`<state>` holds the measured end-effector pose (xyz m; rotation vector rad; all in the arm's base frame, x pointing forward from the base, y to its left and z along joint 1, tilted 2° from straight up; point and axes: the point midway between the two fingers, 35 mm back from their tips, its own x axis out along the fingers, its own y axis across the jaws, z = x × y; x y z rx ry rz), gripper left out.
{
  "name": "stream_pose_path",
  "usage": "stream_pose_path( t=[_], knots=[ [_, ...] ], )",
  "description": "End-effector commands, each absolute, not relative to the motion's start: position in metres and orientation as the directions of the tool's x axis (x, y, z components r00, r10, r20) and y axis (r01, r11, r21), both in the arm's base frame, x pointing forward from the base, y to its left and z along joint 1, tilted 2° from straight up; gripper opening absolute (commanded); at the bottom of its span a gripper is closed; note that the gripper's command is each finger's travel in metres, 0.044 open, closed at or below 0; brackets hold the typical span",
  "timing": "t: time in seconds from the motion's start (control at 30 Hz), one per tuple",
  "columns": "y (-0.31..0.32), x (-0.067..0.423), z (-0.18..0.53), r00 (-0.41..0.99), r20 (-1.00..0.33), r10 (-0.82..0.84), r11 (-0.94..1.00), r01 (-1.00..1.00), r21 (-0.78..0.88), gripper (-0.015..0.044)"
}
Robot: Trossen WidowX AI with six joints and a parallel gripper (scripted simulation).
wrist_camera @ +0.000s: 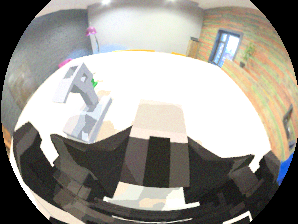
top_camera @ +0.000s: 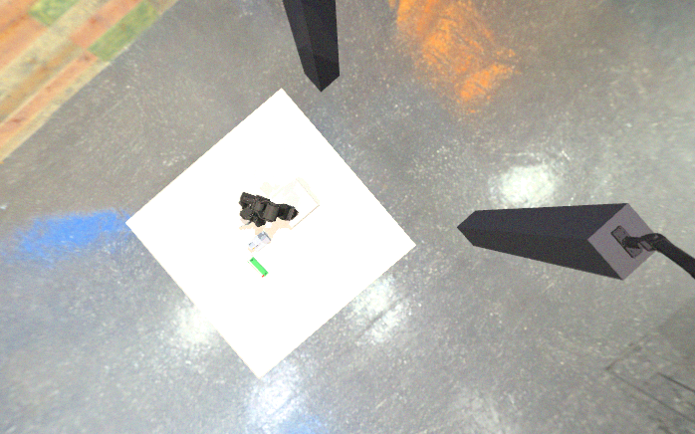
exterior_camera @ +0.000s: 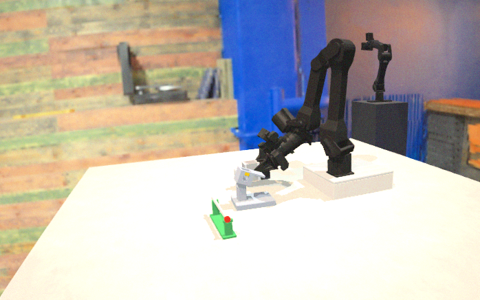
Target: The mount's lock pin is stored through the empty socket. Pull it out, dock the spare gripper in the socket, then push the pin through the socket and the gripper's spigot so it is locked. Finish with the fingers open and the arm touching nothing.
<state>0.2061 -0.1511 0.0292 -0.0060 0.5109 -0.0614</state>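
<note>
Stand [exterior_camera: 222, 223], green with red knob, nearest on white table [exterior_camera: 130, 238], just in front of grey mount [exterior_camera: 247, 188]. Mount upright on flat base, tilted socket head on top, small yellow spot on head. Gripper [exterior_camera: 263, 172] right behind mount, angled down, fingers apart around a wide pale block; lock pin itself too small to make out. Arm pedestal [exterior_camera: 379, 178] behind mount, slightly apart. Spare gripper not identifiable.
</note>
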Motion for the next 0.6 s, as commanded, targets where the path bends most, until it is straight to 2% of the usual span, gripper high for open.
stream_pose_path(
  t=[0.0, 0.57],
  knots=[
    [-0.157, 0.209, 0.042, 0.878, -0.473, -0.068, 0.998, 0.055, -0.043, 0.0000],
    [-0.156, 0.209, 0.078, 0.878, -0.473, -0.069, 0.998, 0.055, -0.043, 0.0000]
  ],
)
